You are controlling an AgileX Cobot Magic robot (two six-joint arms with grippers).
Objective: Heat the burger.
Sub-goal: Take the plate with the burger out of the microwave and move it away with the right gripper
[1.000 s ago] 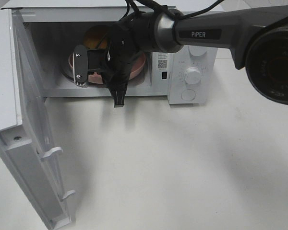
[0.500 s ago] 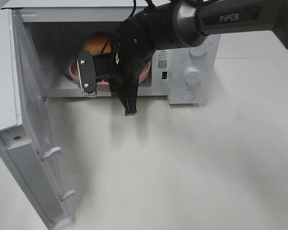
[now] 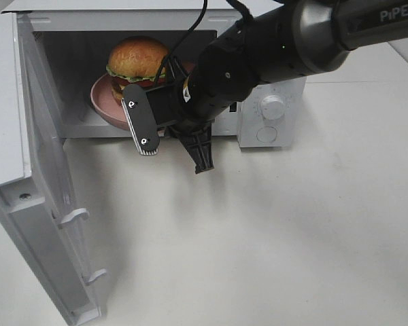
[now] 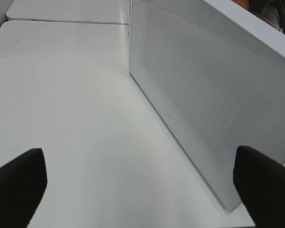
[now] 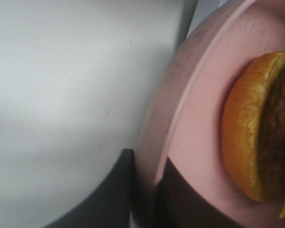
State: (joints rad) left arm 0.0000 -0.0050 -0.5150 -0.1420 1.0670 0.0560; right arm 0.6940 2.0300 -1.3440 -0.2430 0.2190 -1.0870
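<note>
the burger (image 3: 137, 62) sits on a pink plate (image 3: 103, 102) inside the open microwave (image 3: 272, 102), toward the front of the cavity. the right gripper (image 5: 145, 190) is pinched shut on the plate's near rim, one finger above and one below, so the burger lies just beyond its fingertips, deeper into the oven. the left gripper (image 4: 133, 190) hangs wide open and empty, outside the swung-out door (image 3: 34, 204), well apart from the burger. the right arm is clearly nearer.
</note>
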